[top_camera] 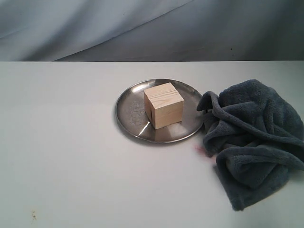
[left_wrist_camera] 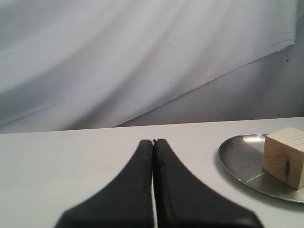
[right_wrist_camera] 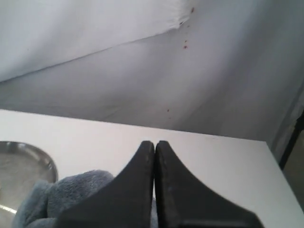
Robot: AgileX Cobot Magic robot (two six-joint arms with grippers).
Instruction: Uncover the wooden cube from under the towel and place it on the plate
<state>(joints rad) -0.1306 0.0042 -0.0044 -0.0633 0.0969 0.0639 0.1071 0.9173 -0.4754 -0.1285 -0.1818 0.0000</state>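
Observation:
The pale wooden cube (top_camera: 164, 105) stands upright in the middle of the shiny silver plate (top_camera: 131, 111), fully uncovered. The grey-blue towel (top_camera: 251, 137) lies crumpled on the table right of the plate, one fold touching the rim. Neither gripper shows in the exterior view. My left gripper (left_wrist_camera: 153, 141) is shut and empty, well above the table, with the cube (left_wrist_camera: 284, 156) and plate (left_wrist_camera: 240, 156) off to its side. My right gripper (right_wrist_camera: 154, 142) is shut and empty too, the towel (right_wrist_camera: 71, 190) just beside and beneath it and the plate's edge (right_wrist_camera: 33, 159) beyond.
A grey cloth backdrop (top_camera: 152, 28) hangs behind the white table (top_camera: 66, 156). A small pink smudge (top_camera: 199, 150) marks the table next to the towel. The table's edge (right_wrist_camera: 280, 175) shows in the right wrist view.

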